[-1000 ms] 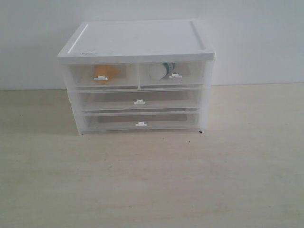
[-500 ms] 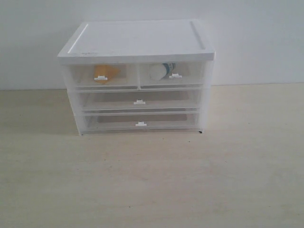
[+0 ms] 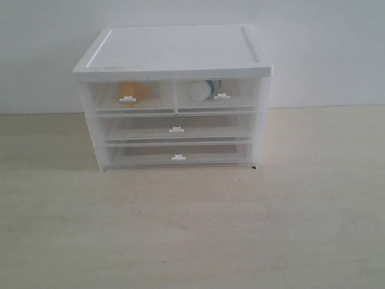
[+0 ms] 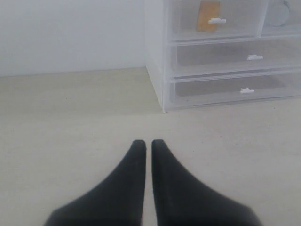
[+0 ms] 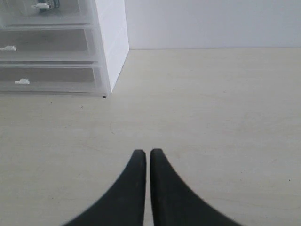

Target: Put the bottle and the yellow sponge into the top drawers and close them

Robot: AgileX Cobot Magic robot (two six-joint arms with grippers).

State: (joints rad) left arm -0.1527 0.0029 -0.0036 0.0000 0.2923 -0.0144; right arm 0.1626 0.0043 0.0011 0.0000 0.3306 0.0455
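- Exterior view: the white-topped cabinet (image 3: 174, 51) stands at the back of the pale desk (image 3: 192, 229), against the wall.
- The yellow sponge (image 3: 133, 91) lies inside the left top drawer (image 3: 108, 99), behind its white handle tab (image 3: 127, 99).
- The bottle (image 3: 204, 90) lies on its side in the right top drawer (image 3: 243, 96), with its white cap towards the middle divider.
- Both top drawers sit pushed in, their fronts flush with the cabinet frame. The two full-width drawers (image 3: 174, 120) below are shut as well.
- A small dark speck (image 3: 255, 167) lies on the desk by the cabinet's front right corner.
- Set against the frames from half a second and a second ago, this view shows no change: cabinet, sponge and bottle lie exactly as they did.
- Left wrist view: the left gripper (image 4: 148, 142) hangs over bare desk, well apart from the cabinet. Its black fingers (image 4: 127, 188) are pressed together with only a hairline seam between them, and they hold nothing.
- Beyond them the sponge (image 4: 208, 14) shows through the clear drawer front, and the bottle's pale cap (image 4: 280, 12) shows at the frame edge.
- Right wrist view: the right gripper (image 5: 147, 151) is also over open desk, away from the cabinet's corner. Its fingers (image 5: 169, 193) are together and empty.
- Only a sliver of the bottle's drawer shows here, too little to make the bottle out clearly.
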